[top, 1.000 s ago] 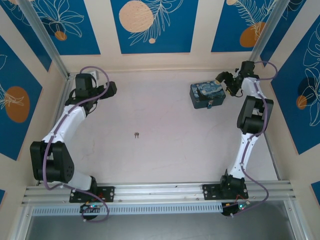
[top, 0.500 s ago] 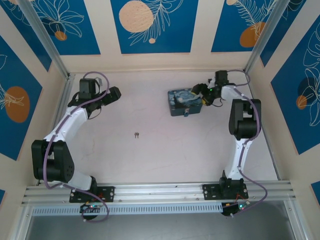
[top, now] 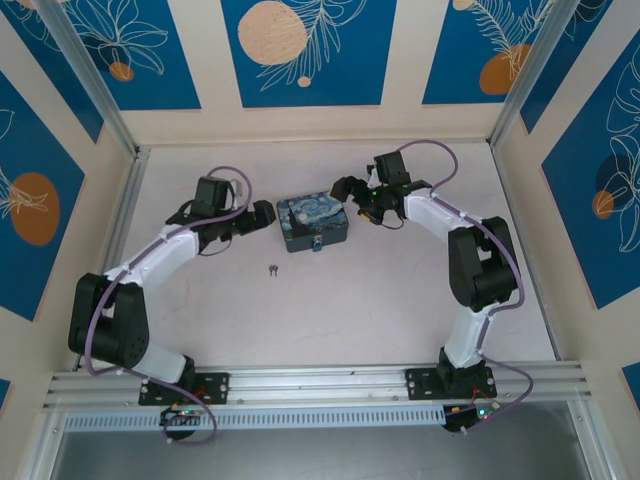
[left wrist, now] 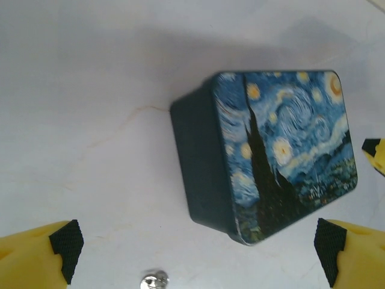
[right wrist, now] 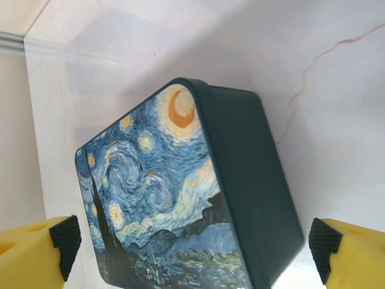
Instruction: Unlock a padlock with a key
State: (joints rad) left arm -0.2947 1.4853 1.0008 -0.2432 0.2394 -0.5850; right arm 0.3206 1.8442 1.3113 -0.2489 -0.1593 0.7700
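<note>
Both grippers stand open on either side of the painted box, with the key loose on the table.

The left gripper [top: 268, 215] and the right gripper [top: 345, 190] flank the Starry-Night painted box [top: 312, 220], jaws spread wide and holding nothing. The padlock [top: 318, 243] appears as a small speck at the box's near side, too small to read its shackle. The key [top: 273, 268] lies flat on the table [top: 400, 300] just near of the box, closest to the left arm. To do the step well, the left gripper likely needs a steep, fingertip-first descent over the thin key, pinching it by the bow so the blade stays free. The right should steady the box so the padlock faces the incoming key.
</note>
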